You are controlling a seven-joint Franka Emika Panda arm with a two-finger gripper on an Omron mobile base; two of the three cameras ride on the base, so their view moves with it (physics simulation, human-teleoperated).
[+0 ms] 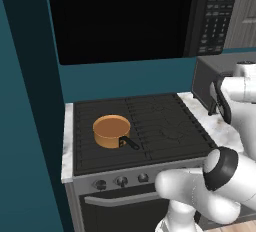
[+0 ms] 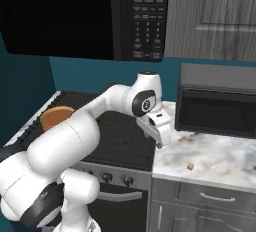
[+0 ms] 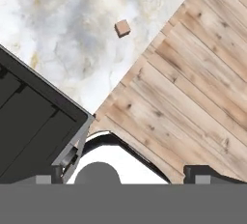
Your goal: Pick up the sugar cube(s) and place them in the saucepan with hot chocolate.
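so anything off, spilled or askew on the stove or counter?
Nothing stands out. The saucepan sits upright on the stove, no spill showing. The sugar cube lies alone near the marble counter's front edge.

Small tan sugar cube (image 3: 122,27) on marble counter (image 3: 62,39), black stove edge (image 3: 34,121), wooden floor (image 3: 193,92)

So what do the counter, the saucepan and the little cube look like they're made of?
The counter looks like polished marble: white with grey and tan veining. The saucepan looks like matte copper-orange metal with a black handle, probably plastic. The sugar cube is a plain light-brown block, flat and dull; its grain is too small to tell.
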